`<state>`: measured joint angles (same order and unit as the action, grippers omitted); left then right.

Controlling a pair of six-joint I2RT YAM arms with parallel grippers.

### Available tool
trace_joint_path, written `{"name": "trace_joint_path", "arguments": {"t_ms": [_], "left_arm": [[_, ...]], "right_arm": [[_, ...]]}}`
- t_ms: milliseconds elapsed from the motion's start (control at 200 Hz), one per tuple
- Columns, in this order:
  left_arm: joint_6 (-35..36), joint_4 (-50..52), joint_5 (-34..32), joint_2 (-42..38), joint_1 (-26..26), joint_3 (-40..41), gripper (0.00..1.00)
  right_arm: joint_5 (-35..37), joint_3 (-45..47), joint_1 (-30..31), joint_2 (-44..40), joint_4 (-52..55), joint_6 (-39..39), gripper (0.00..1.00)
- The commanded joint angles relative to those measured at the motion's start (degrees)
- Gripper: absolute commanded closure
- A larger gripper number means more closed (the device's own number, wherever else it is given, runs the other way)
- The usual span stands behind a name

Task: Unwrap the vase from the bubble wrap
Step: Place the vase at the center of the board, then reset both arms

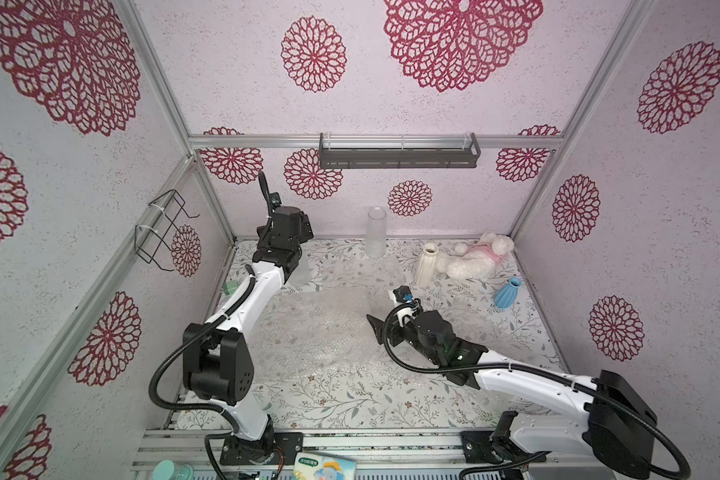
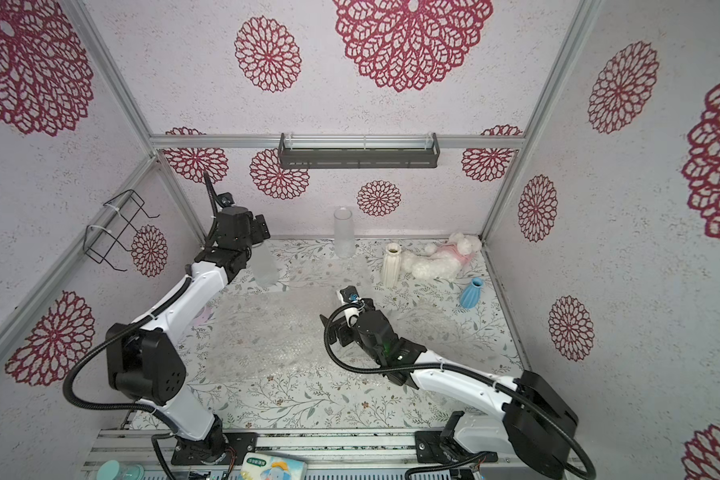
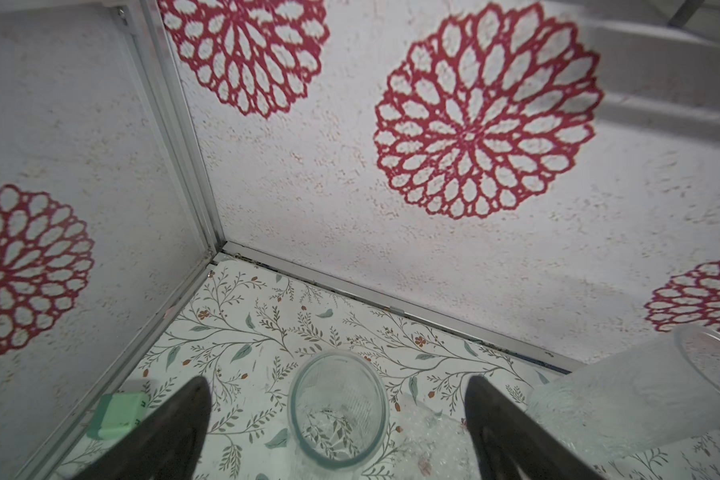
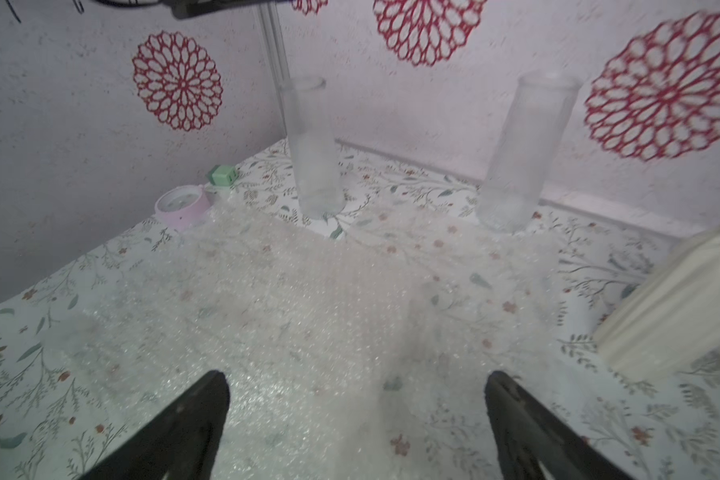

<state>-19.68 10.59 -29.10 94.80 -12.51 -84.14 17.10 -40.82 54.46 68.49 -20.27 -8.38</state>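
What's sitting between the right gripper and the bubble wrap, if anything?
Nothing visible. The right gripper hangs open directly over the bubble wrap, which lies spread flat on the table. The cream vase stands off to one side, outside the gripper's line down to the sheet.

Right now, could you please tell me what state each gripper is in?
Left gripper: open, up above the clear glass vase, not gripping it.
Right gripper: open, empty, above the bubble wrap.
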Motion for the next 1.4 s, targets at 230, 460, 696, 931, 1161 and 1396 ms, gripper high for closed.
{"name": "trace_joint_path", "arguments": {"t_ms": [230,460,696,931,1161,1396], "left_arm": [[0.02,3.26,2.82,-29.49,-1.08,25.24,0.03],[-2.68,-2.64,0.24,-46.94,3.24,47.76,0.03],[-2.98,-13.89,-7.2,-47.97,2.94,58.27,0.03],[-0.39,-23.04,-6.36,-45.36,5.57,62.92,0.03],[4.07,-29.41,-5.75,-43.14,7.88,66.35,0.03],[3.77,-36.68,-0.71,-34.35,11.95,66.7,0.03]], "right_arm": [[24.84,4.47,-13.28,-15.17,5.14,10.92,0.01],[24.53,19.03,-29.89,-24.72,-5.65,5.93,0.01],[21.01,31.18,-37.53,-20.27,-18.96,5.57,0.01],[18.37,32.82,-41.34,-17.55,-23.98,5.9,0.01],[17.72,34.19,-43.48,-10.07,-31.48,6.14,0.01],[14.94,35.53,-46.08,-5.06,-36.79,4.43,0.01]]}}
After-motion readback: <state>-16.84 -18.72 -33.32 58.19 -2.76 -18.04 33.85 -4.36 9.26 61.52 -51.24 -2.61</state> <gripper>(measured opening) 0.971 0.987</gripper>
